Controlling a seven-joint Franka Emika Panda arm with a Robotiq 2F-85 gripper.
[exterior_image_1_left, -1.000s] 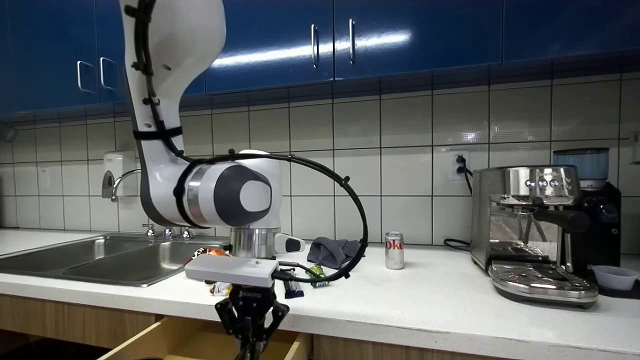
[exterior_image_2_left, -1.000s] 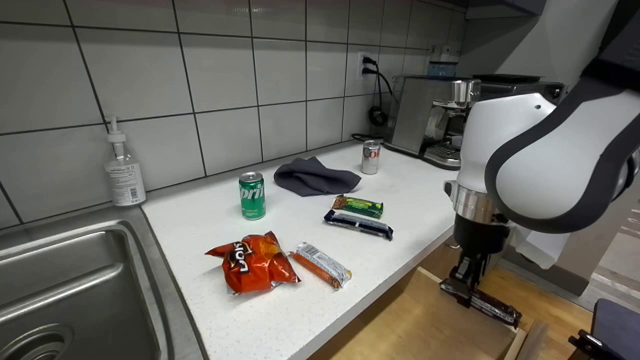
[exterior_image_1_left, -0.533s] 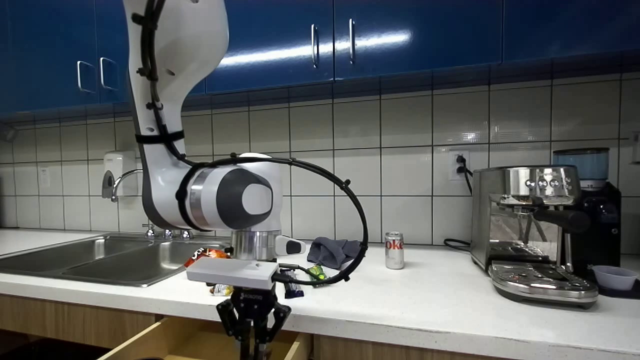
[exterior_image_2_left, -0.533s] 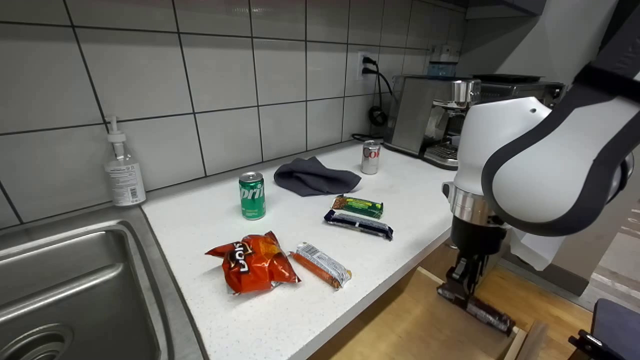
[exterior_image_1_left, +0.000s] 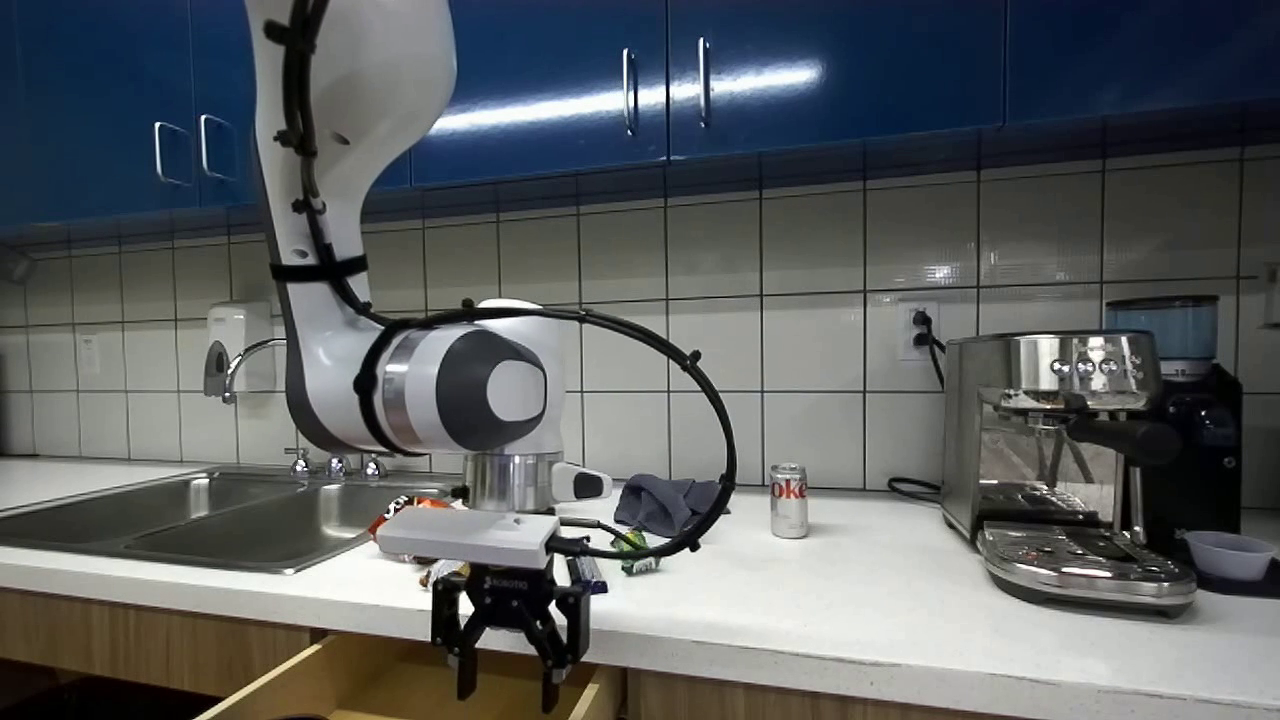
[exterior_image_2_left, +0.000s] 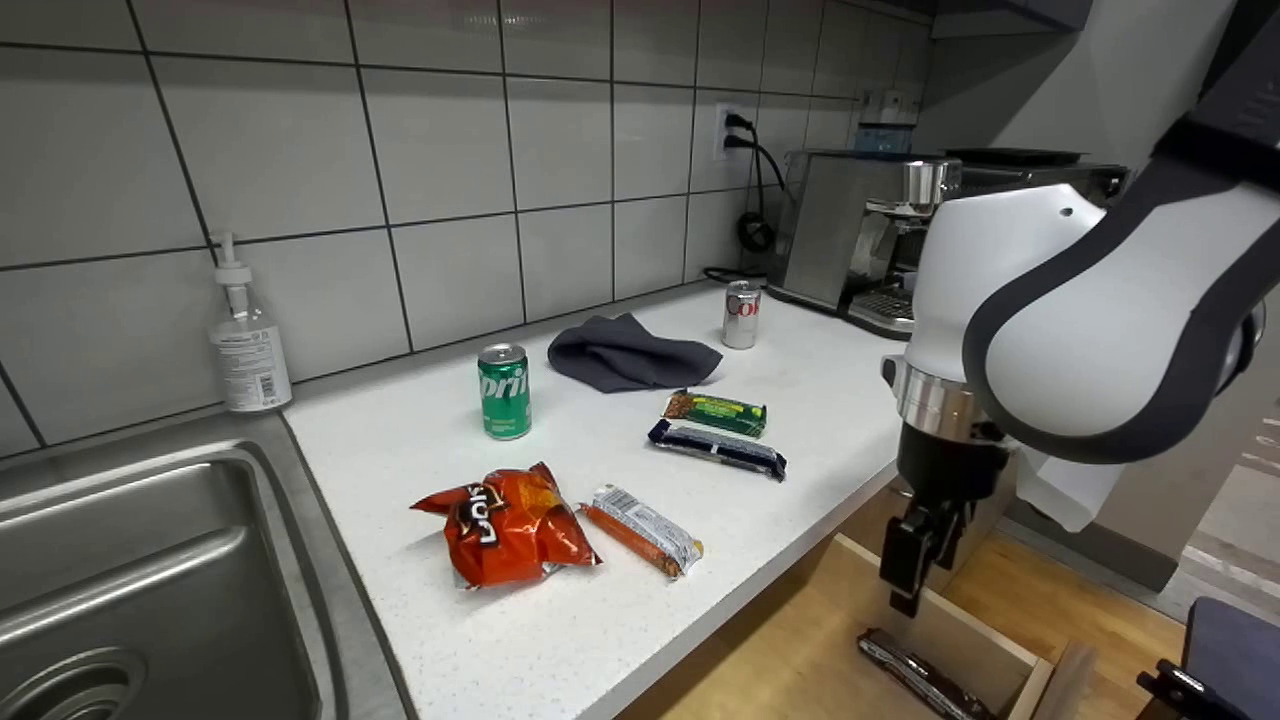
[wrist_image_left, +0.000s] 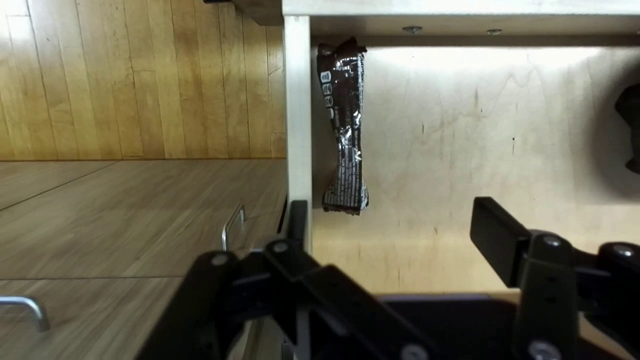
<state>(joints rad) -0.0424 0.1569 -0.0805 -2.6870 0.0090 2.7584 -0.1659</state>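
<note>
The black, angular claw (exterior_image_1_left: 508, 687) has its jaws apart over the smooth wooden drawer (wrist_image_left: 460, 150), where a long bar (wrist_image_left: 348, 125) lies, shiny and crinkled.

Glare streaks the blue cabinets (exterior_image_1_left: 850, 80) in an exterior view; in the wrist view, light bleaches part of the drawer (wrist_image_left: 440, 125), and the jaws look blurred.

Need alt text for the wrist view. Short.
Open black pincer above a light wooden drawer, where a brown-wrapped bar lies loose along the image-left side. A dark object, too cropped to identify, shows at the right edge; wood flooring is visible outside.
</note>
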